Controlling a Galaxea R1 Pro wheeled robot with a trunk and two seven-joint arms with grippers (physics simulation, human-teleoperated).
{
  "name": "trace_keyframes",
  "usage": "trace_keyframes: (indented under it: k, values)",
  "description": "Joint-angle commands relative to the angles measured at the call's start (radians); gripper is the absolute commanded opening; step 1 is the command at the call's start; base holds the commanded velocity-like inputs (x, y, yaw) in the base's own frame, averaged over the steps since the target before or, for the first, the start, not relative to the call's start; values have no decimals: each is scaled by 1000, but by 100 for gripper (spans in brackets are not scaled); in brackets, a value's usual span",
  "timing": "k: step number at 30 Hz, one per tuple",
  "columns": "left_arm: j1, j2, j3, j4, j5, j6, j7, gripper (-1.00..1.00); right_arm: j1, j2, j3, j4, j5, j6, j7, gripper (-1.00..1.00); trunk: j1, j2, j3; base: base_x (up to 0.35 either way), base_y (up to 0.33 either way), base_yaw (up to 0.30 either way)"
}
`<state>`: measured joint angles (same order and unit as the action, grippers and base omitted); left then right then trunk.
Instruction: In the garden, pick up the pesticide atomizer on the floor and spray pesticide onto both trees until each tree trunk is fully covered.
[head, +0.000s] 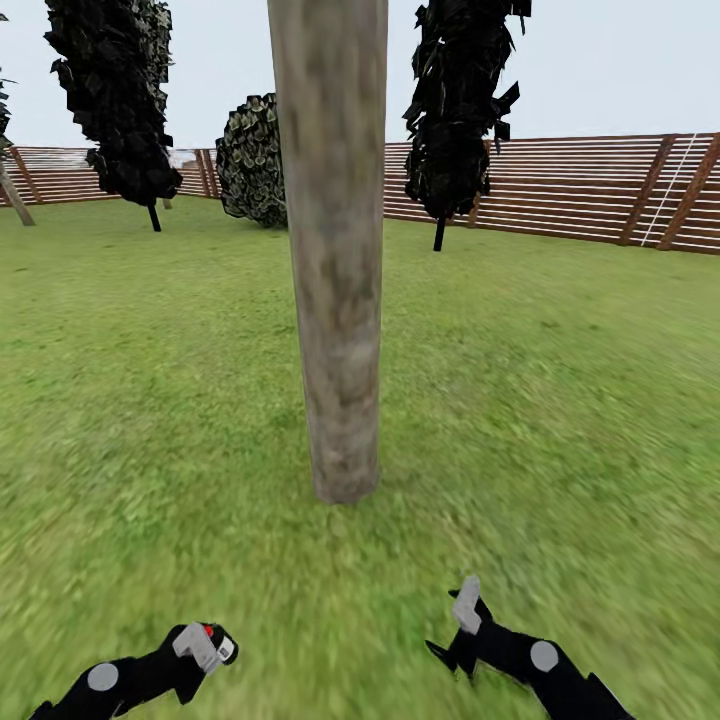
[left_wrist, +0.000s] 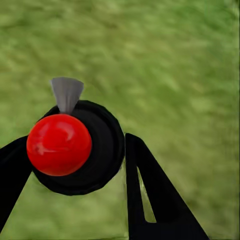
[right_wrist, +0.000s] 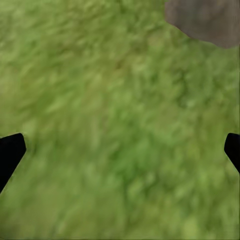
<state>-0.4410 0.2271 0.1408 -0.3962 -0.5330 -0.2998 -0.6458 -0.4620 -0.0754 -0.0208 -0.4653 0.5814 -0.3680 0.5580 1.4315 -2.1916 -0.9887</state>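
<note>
One light, rigid, dark spray bottle with a red cap (left_wrist: 59, 144) sits clamped in our left claw (head: 200, 645); our right claw (right_wrist: 120, 150) gapes empty.

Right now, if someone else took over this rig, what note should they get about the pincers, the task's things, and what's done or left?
Left pincer: shut on the pesticide atomizer, held low over the grass; its red cap and grey nozzle face the wrist camera.
Right pincer: open, empty, over grass.
One tree trunk stands straight ahead, close, between both arms.
Done: atomizer picked up, robot at a trunk.
Left: no spray coating visible on this trunk, so spray it fully, then the second tree.
</note>
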Motion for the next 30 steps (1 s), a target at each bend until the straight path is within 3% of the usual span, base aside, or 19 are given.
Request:
trace_keyframes:
  k: [1,4,6,10,15,19,20,21,24,25,27,28,30]
  values:
    - [-18,-3,9,-4,-42,10,-41,-100,-14,0,-2,-3,10,3,35,100,0,0,-1,0,0,0]
    - [-72,-10,10,-30,-130,38,-144,-100,-46,0,-1,-9,13,14,169,100,0,0,-1,0,0,0]
    - [-102,-12,10,-51,-164,75,-188,-100,-60,0,-1,-34,15,17,255,100,0,0,-1,0,0,0]
    - [-116,-14,5,-79,-178,128,-210,-100,-67,1,-1,-65,14,18,294,100,0,0,-1,0,0,0]
    - [-119,-15,-53,-87,-181,143,-213,-100,-69,25,0,-71,16,20,302,100,0,0,-1,0,0,0]
    - [-119,-34,-87,-88,-183,145,-219,-100,-69,50,9,-74,17,23,304,100,0,0,-1,0,0,0]
    - [-119,-39,-98,-88,-183,145,-224,-100,-69,63,19,-75,17,27,304,-100,0,0,-1,0,0,0]
    - [-119,-51,-118,-89,-183,147,-233,-100,-69,83,50,-76,18,34,303,-100,0,0,-1,0,0,0]
    - [-119,-72,-136,-89,-184,147,-240,-100,-70,99,98,-78,18,40,303,-100,0,0,-1,0,0,0]
    - [-120,-95,-174,-89,-187,148,-242,-100,-71,119,109,-78,18,41,303,-100,0,0,-1,0,0,0]
    - [-120,-115,-240,-89,-185,150,-242,-100,-72,158,112,-79,19,42,303,-100,0,0,-1,0,0,0]
    - [-120,-139,-264,-89,-187,150,-242,-100,-74,183,114,-84,28,43,303,-100,0,0,-1,0,0,0]
    - [-120,-153,-310,-89,-187,152,-242,-100,-82,208,113,-96,101,44,303,-100,0,0,-1,0,0,0]
